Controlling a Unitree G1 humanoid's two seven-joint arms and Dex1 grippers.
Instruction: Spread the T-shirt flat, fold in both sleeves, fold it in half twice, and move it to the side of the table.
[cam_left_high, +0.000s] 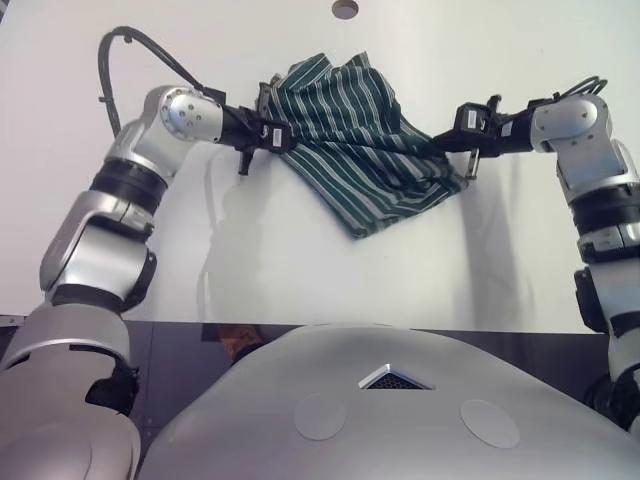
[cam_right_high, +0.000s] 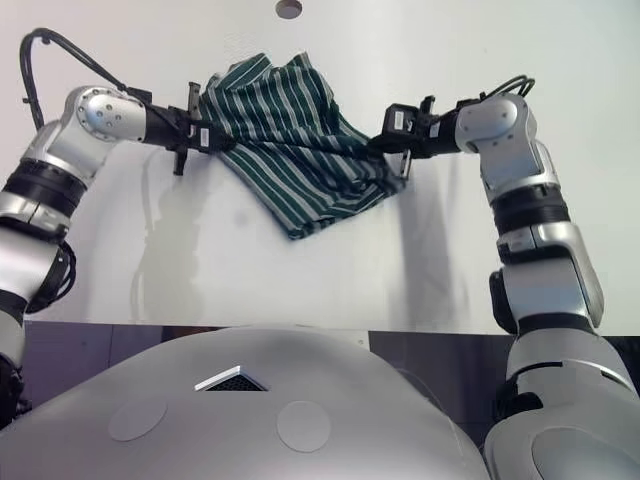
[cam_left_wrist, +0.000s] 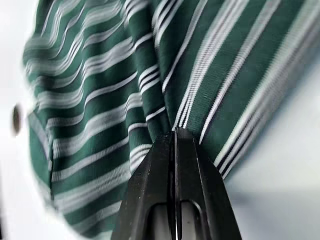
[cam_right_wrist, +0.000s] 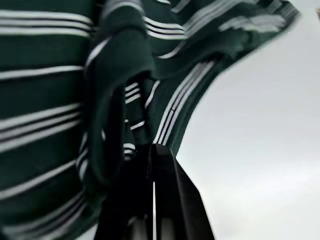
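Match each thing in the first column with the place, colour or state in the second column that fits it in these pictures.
Things:
1. T-shirt
2. left gripper
3. right gripper
4. table

Place, colour or state:
a. white and flat
b. shut on the cloth at the robot's right side
c. dark green with white stripes, bunched between the two arms
d. shut on the cloth at the robot's left side

Right pairs: 1-c, 2-d, 3-b, 4-a.
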